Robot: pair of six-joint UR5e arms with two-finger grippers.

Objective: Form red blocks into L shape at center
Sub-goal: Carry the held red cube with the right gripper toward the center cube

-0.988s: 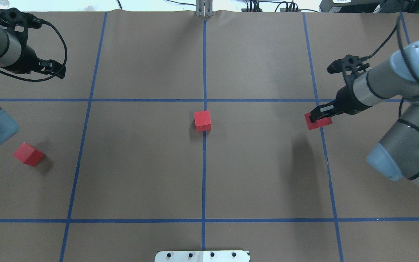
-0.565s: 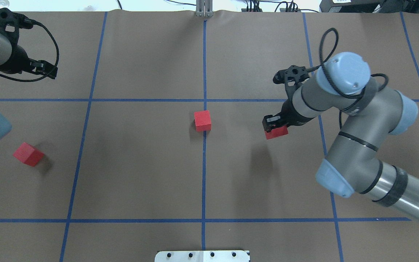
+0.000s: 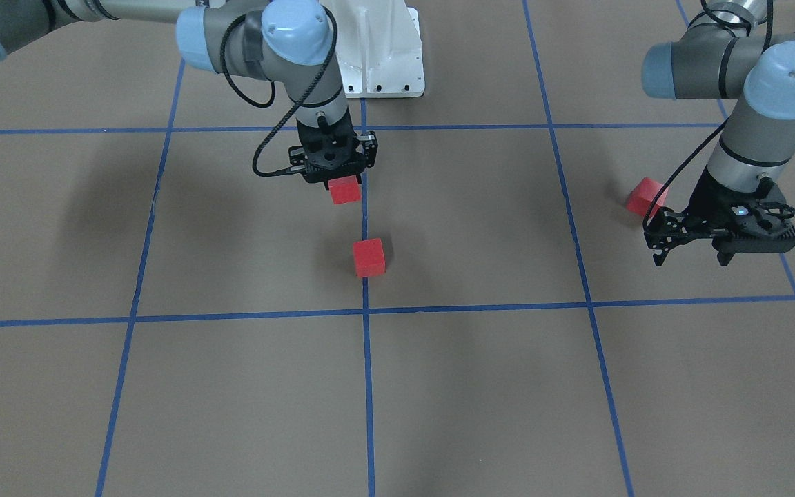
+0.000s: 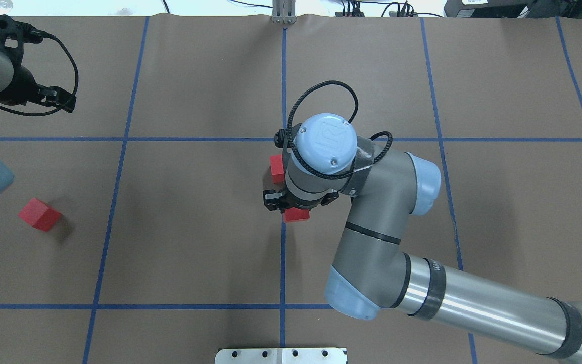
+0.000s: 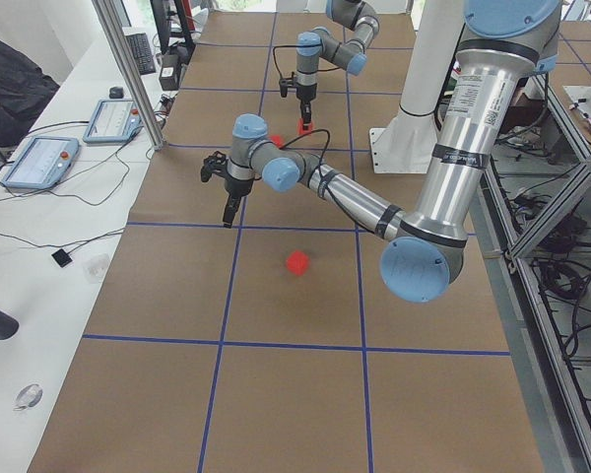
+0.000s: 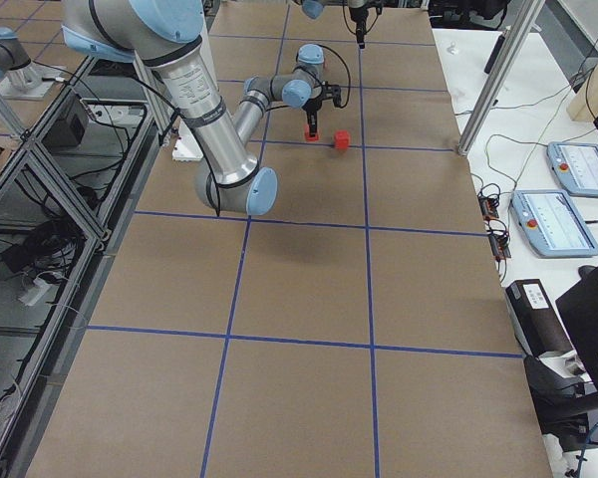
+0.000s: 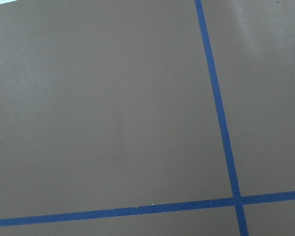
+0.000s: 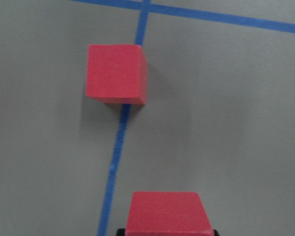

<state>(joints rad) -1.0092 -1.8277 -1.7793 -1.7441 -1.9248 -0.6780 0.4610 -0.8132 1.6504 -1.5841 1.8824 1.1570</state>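
**Block 1 (image 3: pixel 345 190) brought to centre (image 3: pixel 397 228), short of block 2 (image 3: pixel 369 257)**
Clamped in right gripper (image 3: pixel 342 181), fingers narrow on it, low and apart from block 2 on the tape line (image 3: pixel 364 221), for square set-down. Block 3 (image 3: pixel 646 196) far left, beside left gripper (image 3: pixel 689 259): fingers wide, empty.

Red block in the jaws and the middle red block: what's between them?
Between held block and middle block: just bare brown floor and a blue tape line, in the right wrist view.
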